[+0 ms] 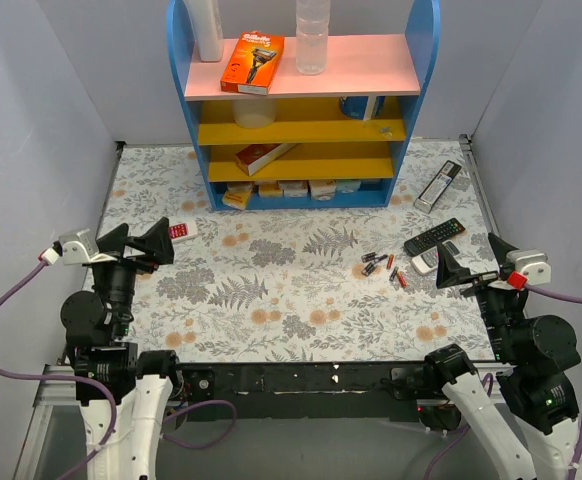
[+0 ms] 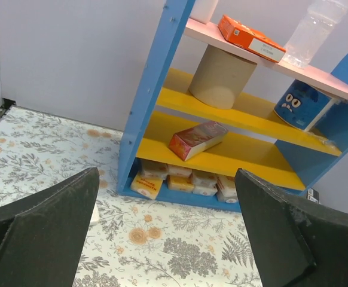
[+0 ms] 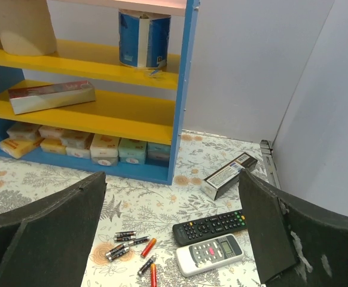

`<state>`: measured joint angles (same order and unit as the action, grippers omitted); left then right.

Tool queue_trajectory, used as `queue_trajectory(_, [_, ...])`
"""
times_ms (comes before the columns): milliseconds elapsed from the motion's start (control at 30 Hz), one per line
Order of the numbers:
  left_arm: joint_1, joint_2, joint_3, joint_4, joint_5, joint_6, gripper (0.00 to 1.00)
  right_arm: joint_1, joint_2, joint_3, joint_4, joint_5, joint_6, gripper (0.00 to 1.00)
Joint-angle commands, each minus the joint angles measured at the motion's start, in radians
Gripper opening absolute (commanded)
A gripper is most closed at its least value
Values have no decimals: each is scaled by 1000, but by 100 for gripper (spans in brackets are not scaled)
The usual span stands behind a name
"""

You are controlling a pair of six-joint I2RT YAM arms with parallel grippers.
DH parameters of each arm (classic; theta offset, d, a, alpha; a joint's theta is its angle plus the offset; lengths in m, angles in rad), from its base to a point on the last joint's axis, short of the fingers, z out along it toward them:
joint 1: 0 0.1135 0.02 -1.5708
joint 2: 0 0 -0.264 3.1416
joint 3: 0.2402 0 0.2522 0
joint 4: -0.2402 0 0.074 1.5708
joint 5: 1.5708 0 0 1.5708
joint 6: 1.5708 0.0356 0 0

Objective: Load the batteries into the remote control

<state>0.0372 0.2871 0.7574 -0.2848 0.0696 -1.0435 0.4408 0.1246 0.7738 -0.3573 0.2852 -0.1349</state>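
The small white remote control with red buttons (image 1: 181, 231) lies face up at the left, just beyond my left gripper (image 1: 139, 241), which is open and empty. In the left wrist view only a white sliver of the remote (image 2: 94, 215) shows beside the left finger, with my left gripper (image 2: 165, 191) open above the table. The batteries (image 1: 382, 266), several slim dark and red cylinders, lie scattered right of centre. My right gripper (image 1: 469, 262) is open and empty to their right. In the right wrist view the batteries (image 3: 131, 246) lie between the open fingers of my right gripper (image 3: 173, 185).
A long black remote (image 1: 433, 236) and a white remote with a screen (image 1: 433, 258) lie next to the batteries; both show in the right wrist view, the black remote (image 3: 210, 226) and the white one (image 3: 210, 255). A dark box (image 1: 438, 185) lies behind. A blue shelf unit (image 1: 187, 110) stands at the back.
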Motion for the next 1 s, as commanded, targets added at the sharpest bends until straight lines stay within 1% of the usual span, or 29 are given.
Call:
queue_trajectory(0, [4,30,37,-2,-57,13,98,6,36,48,35,8,3,98])
queue_trajectory(100, [3,78,40,-43,-129,-56,98,6,41,35,64,20,21,98])
queue_trajectory(133, [4,128,49,-62,-145,-87,98,6,40,25,72,19,30,98])
queue_trajectory(200, [3,181,63,-129,-207,-203,98,6,40,16,83,2,40,98])
queue_trajectory(233, [4,213,51,-137,-211,-232,98,6,43,12,83,-4,40,98])
queue_trajectory(267, [4,225,37,-125,-205,-286,98,6,47,2,86,-14,40,98])
queue_trajectory(333, [4,234,5,-106,-192,-338,98,6,52,-7,84,-12,41,98])
queue_trajectory(433, [4,280,-38,-111,-205,-481,98,6,52,-27,89,-29,44,98])
queue_trajectory(533, [4,374,-59,-111,-214,-605,98,4,47,-56,95,-58,43,98])
queue_trajectory(567, [4,445,-49,-132,-221,-637,98,7,47,-62,95,-75,37,98])
queue_trajectory(600, [4,483,-38,-149,-231,-679,98,6,44,-73,95,-80,34,98])
queue_trajectory(667, [3,570,-6,-197,-257,-749,98,6,43,-82,103,-89,29,98])
queue_trajectory(700, [4,655,40,-221,-278,-771,98,6,41,-88,104,-92,26,98])
queue_trajectory(733, [4,708,66,-247,-295,-821,98,6,37,-96,107,-96,20,98])
queue_trajectory(767, [4,757,94,-308,-338,-848,98,6,38,-102,110,-103,14,98])
queue_trajectory(800, [4,856,156,-335,-355,-862,98,6,35,-106,113,-104,3,98])
queue_trajectory(900, [6,1009,255,-422,-398,-889,98,6,35,-130,126,-104,-18,98])
queue_trajectory(933, [6,1102,323,-441,-409,-889,98,6,35,-134,127,-104,-23,98])
queue_trajectory(967, [6,1157,356,-479,-416,-897,98,6,37,-140,130,-101,-28,98])
